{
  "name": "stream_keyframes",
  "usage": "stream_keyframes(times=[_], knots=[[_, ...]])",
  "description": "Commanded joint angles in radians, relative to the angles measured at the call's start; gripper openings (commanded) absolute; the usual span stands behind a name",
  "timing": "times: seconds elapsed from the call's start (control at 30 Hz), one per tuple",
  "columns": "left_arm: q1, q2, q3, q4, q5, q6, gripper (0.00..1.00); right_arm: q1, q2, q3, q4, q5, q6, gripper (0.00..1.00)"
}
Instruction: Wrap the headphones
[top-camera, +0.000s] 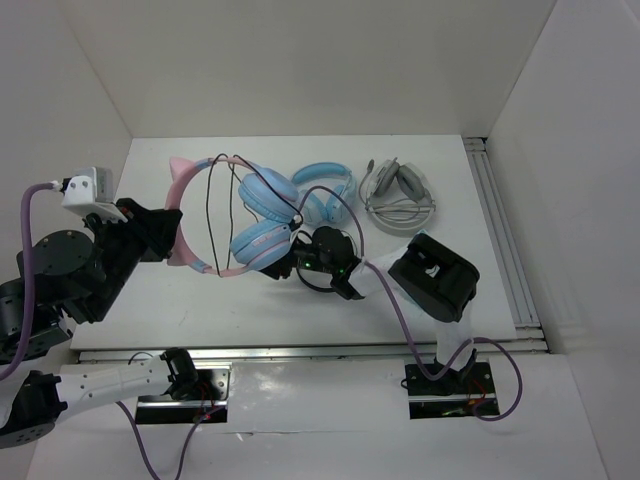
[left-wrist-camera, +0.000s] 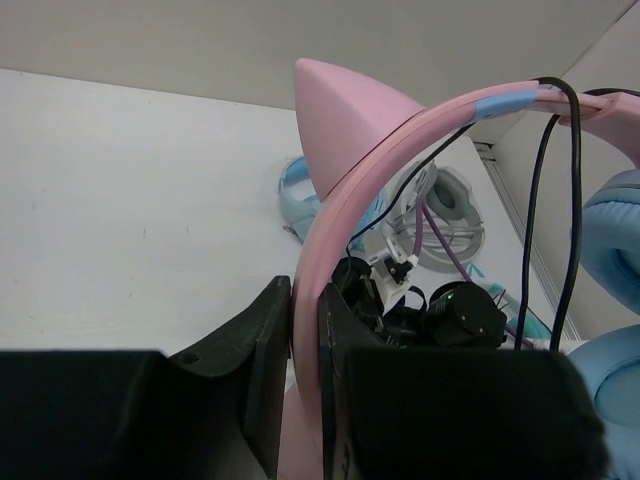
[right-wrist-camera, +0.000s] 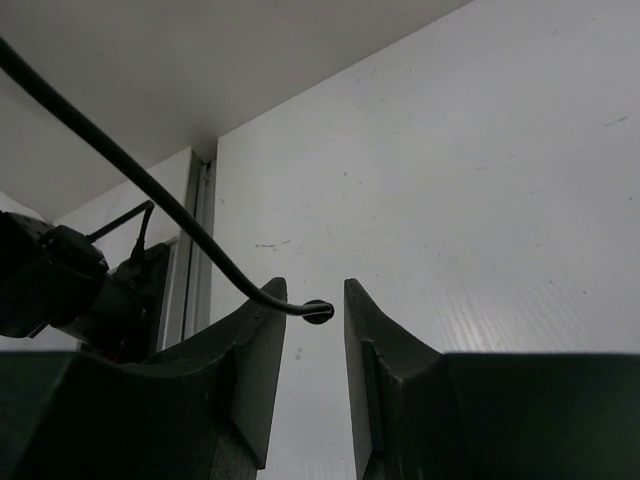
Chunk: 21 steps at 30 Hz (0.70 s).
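At the left of the table (top-camera: 220, 305), the headphones (top-camera: 262, 215) are clamped by the headband (left-wrist-camera: 340, 220) in the left gripper (left-wrist-camera: 303, 330); mid-wrap, it seems, the cable (right-wrist-camera: 150, 185) end is flanked, unpinched, by the narrowly parted right gripper (right-wrist-camera: 314, 335); closure is called for next.

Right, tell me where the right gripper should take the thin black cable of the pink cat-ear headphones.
Take the thin black cable just behind its free tip. That tip appears to sit in the gap of the open right gripper, so closing from both sides there should pinch it. The left gripper clamps the pink headband, steadying the headphones.
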Motion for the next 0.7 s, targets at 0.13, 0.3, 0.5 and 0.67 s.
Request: stream_keyframes(times=[0.13,0.3,0.5,0.67], knots=[[-0.003,-0.013,0.032,0.140,-0.025,-0.059,0.00,0.008,0.023,-0.015,0.106,0.008,-0.008,0.33],[-0.003,-0.013,0.021,0.140,-0.025,-0.059,0.00,0.008,0.014,-0.024,0.105,0.008,-0.008,0.13],[-0.003,-0.023,0.003,0.140,-0.034,-0.059,0.00,0.008,-0.005,-0.015,0.076,0.008,-0.017,0.04],[-0.003,-0.032,-0.007,0.131,-0.115,-0.070,0.00,0.042,-0.055,-0.058,0.025,0.085,-0.050,0.00]])
